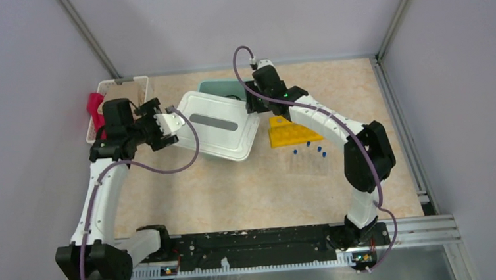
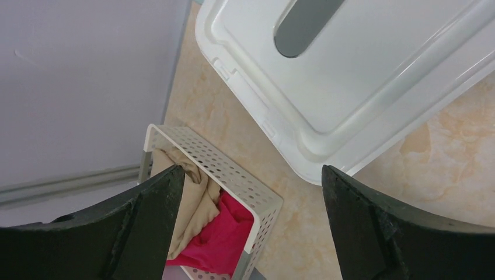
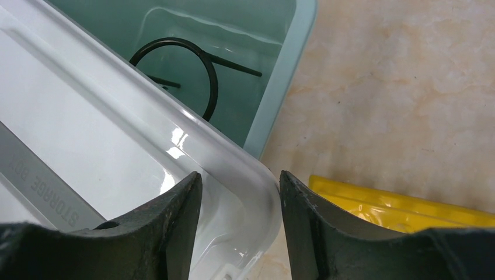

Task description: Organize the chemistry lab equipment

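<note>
White lid [image 3: 117, 146] rim between half-closed right jaws, grip unclear, left jaws wide open, empty

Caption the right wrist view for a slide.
End effector straddles white lid corner; black wire ring lies in green bin.

wire ring [image 3: 213, 81] partly hidden by lid [image 3: 117, 146], yellow rack [image 3: 403, 204] cut off

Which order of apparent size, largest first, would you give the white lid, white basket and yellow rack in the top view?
1. white lid
2. white basket, partly hidden, so unsure
3. yellow rack
</note>
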